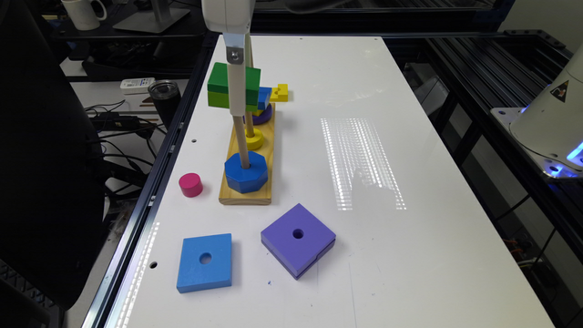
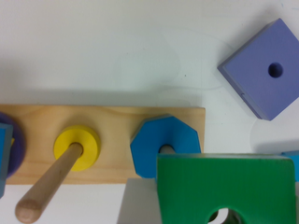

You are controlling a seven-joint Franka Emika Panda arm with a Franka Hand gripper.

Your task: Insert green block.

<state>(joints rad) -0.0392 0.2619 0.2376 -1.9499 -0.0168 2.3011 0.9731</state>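
The arm reaches straight down from above, its tool (image 1: 233,98) clamped on the green block (image 1: 218,85), holding it high over the blue octagon (image 1: 246,172) on the wooden base's (image 1: 237,193) nearest peg.

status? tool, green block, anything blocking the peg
Tool holding green block aloft, up the peg that carries the blue octagon. Block not yet down. Nothing else seen on that peg.
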